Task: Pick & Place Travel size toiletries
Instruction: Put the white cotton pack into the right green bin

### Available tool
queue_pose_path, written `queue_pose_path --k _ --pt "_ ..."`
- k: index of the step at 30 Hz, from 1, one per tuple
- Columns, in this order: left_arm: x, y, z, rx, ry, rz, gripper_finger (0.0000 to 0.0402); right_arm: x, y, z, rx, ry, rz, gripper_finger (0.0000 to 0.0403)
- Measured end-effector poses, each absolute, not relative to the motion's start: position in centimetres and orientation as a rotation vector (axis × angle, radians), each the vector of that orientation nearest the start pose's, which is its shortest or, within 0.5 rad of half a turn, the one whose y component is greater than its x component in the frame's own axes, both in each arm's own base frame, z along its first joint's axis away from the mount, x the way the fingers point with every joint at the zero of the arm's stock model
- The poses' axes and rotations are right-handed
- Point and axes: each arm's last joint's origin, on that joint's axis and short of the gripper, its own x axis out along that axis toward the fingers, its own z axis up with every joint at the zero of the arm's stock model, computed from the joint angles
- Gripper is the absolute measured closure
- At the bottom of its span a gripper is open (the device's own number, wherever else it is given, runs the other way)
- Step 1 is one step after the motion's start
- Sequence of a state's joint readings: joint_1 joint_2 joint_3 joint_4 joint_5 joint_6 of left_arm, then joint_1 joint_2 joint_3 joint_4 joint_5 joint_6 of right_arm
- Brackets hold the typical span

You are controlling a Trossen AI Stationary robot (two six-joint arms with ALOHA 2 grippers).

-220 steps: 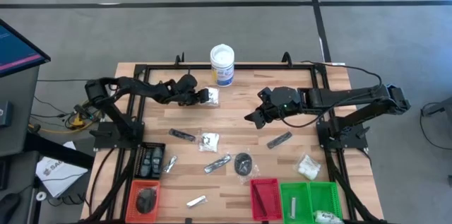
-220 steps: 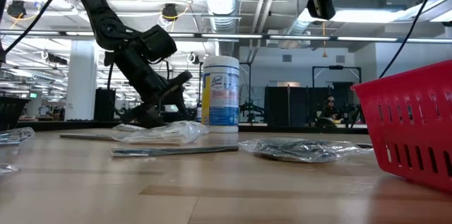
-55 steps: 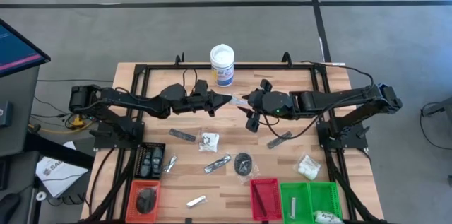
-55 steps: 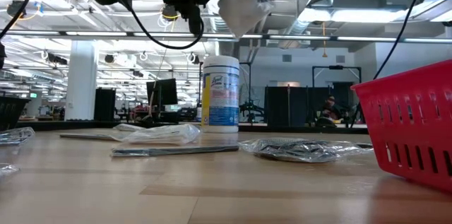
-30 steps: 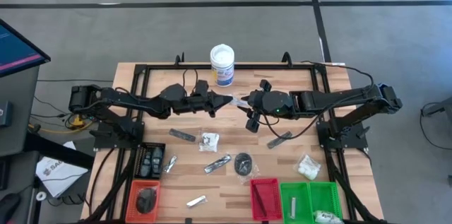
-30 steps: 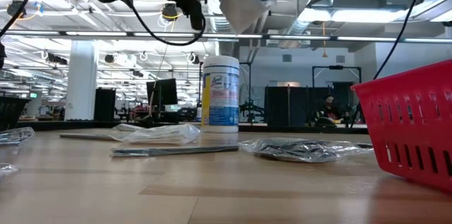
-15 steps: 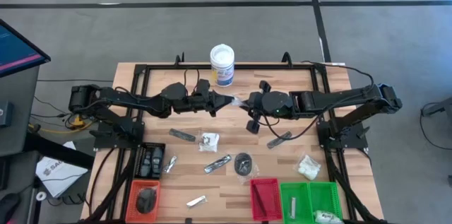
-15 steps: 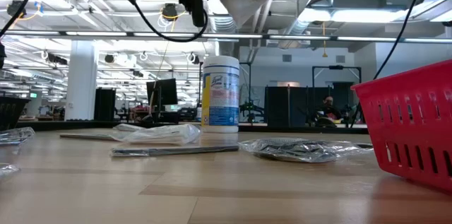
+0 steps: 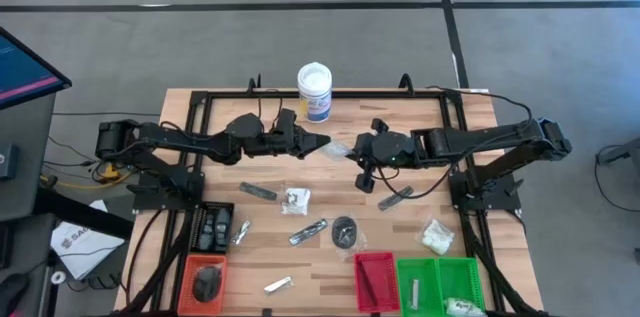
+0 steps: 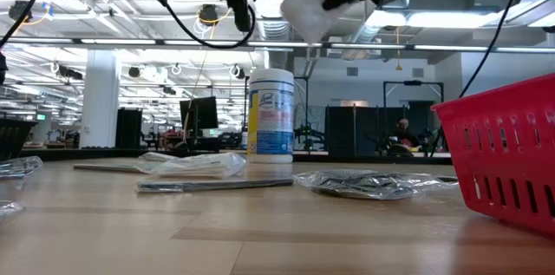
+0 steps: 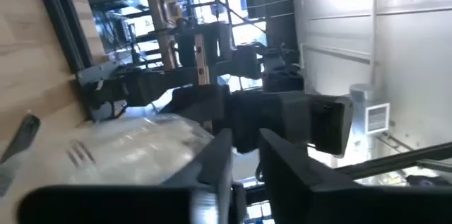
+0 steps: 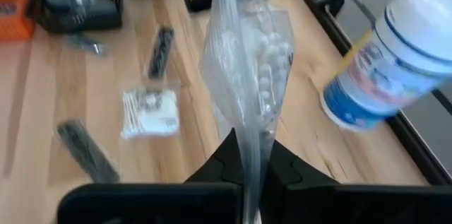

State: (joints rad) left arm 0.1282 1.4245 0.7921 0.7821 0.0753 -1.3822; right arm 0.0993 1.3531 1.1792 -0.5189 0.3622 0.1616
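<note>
Clear packet of white beads (image 12: 248,61) hangs mid-frame, pinched in my right gripper (image 12: 247,155). Left gripper (image 9: 322,144), beside it, looks slightly parted and empty.

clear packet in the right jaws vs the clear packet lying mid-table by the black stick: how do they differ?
Held packet: up in the air, pinched by the right gripper, hanging on edge, filled with small white balls. Table packet: lying flat on the wood beside the black stick, untouched, holding what look like thin white sticks. Both are small clear bags with white contents.
</note>
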Motion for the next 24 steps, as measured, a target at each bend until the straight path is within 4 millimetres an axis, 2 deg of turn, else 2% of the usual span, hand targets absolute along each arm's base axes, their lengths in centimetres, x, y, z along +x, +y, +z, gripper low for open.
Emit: queue_pose_path --k 6,10,18,24 --pt "30.6 4.6 28.4 -1.341 -0.184 -0.037 0.024 26.8 2.5 32.4 -0.021 0.71 -0.277 0.0399" --pt "30.6 4.6 28.3 -1.322 -0.184 -0.033 0.0207 24.8 3.7 32.7 -0.013 0.763 -0.243 0.0401" --pt "30.7 3.9 28.3 -1.299 -0.225 0.023 0.0203 20.2 7.4 33.4 0.055 0.853 -0.151 0.0401" --pt "30.9 2.0 28.3 -1.282 -0.274 0.093 0.0217 17.2 10.8 33.2 0.06 0.917 -0.042 0.0402"
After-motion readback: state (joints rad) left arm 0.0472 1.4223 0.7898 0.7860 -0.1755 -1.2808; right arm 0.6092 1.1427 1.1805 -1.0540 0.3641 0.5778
